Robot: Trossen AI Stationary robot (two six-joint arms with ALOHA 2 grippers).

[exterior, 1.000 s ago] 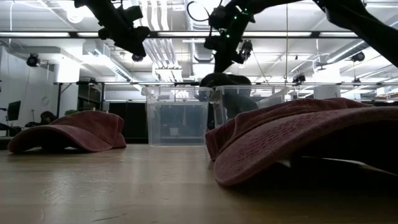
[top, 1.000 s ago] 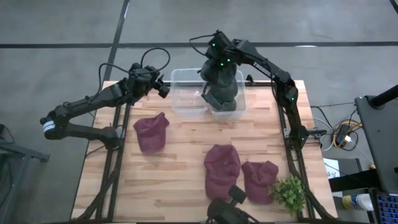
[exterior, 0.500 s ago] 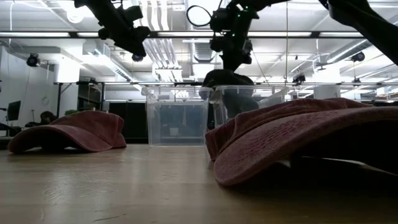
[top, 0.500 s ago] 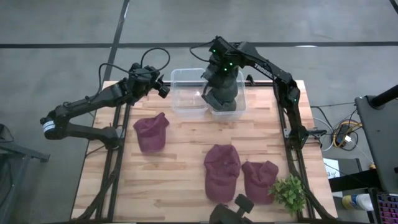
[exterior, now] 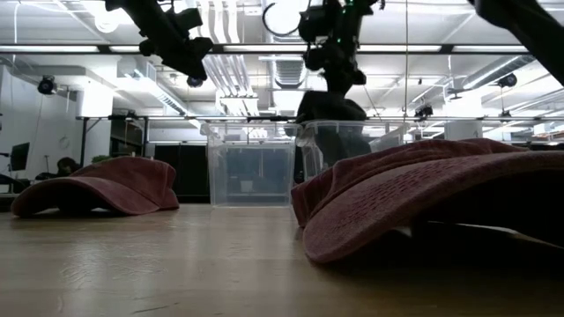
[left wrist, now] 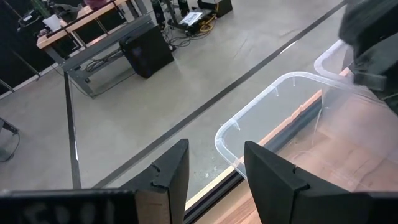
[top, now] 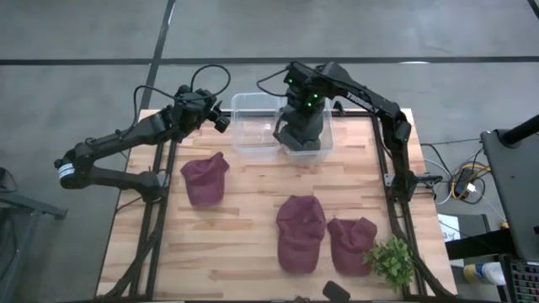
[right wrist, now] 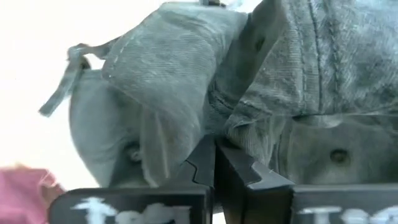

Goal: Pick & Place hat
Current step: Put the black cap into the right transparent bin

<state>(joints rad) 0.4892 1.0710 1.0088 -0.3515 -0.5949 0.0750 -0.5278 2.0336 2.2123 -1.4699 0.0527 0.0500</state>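
A grey hat point(right wrist: 180, 74) hangs under my right gripper point(right wrist: 214, 171) above the right clear bin point(top: 324, 145). In the low view, this hat point(exterior: 330, 107) stands partly above the bin's rim, below the shut gripper point(exterior: 339, 81). Three maroon hats lie crown up on the wood: one on the left point(top: 205, 178), two near the front point(top: 301, 231) point(top: 352, 244). My left gripper point(left wrist: 214, 180) is open and hovers high by the table's far left corner point(top: 221, 118), beside the left bin point(top: 253, 126). My right gripper pinches a bunched fold of the grey hat's cloth point(right wrist: 217, 127) between its two fingers, coming from above and pointing down. The hat hangs slack below the fingers, with its lower part point(exterior: 333, 132) inside the right bin. I cannot tell whether it touches the bin's floor.
Two clear bins stand side by side at the far edge, the left one point(exterior: 251, 167) holding nothing I can see. A small green plant point(top: 390, 261) sits at the near right corner. Bare wood point(top: 244, 210) lies between the maroon hats and the bins.
My right gripper has drifted slightly toward the table's right over the right bin, still shut on the grey hat. The hat now hangs more drawn out below the fingers. A dark object at the table's near edge has mostly left the high view.
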